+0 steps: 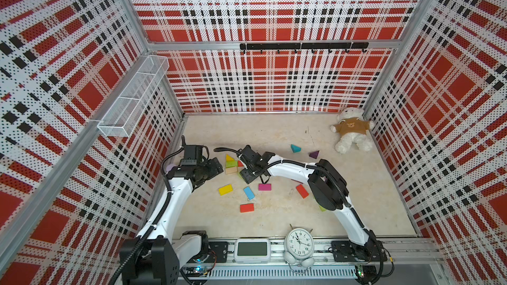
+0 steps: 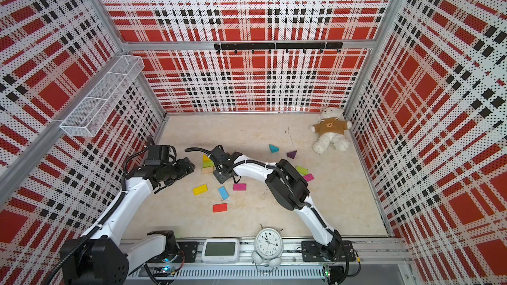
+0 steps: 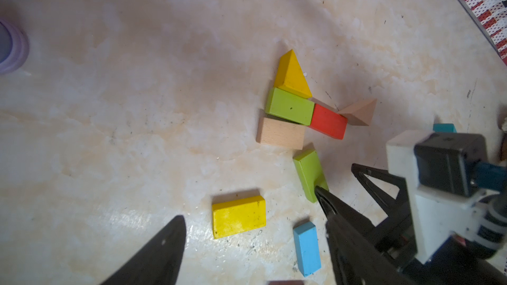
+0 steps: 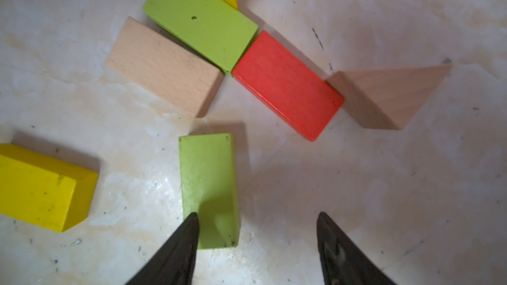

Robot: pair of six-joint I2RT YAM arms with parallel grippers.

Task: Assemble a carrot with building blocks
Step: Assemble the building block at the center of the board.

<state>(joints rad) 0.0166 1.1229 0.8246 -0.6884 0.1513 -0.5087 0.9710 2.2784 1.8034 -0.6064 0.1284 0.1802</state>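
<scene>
Several building blocks form a cluster: a yellow triangle (image 3: 292, 75), a lime green block (image 3: 289, 105), a tan block (image 3: 281, 132), a red block (image 3: 327, 122) and a tan triangle (image 3: 359, 112). A loose lime green block (image 4: 208, 182) lies flat just below them. My right gripper (image 4: 257, 213) stands open low over the table, with one fingertip (image 4: 192, 220) over that block's near end. My left gripper (image 3: 253, 217) hovers open beside the cluster, with nothing in it, above a yellow block (image 3: 238, 216) and a blue block (image 3: 307, 246). In both top views the grippers (image 1: 219, 168) (image 1: 248, 175) face each other.
Scattered on the table are a magenta block (image 1: 264, 186), two red blocks (image 1: 247, 207) (image 1: 302, 191), a teal triangle (image 1: 295, 148) and a purple triangle (image 1: 314, 154). A teddy bear (image 1: 352, 131) sits at the back right. An alarm clock (image 1: 299, 242) and a display (image 1: 252, 250) stand at the front edge.
</scene>
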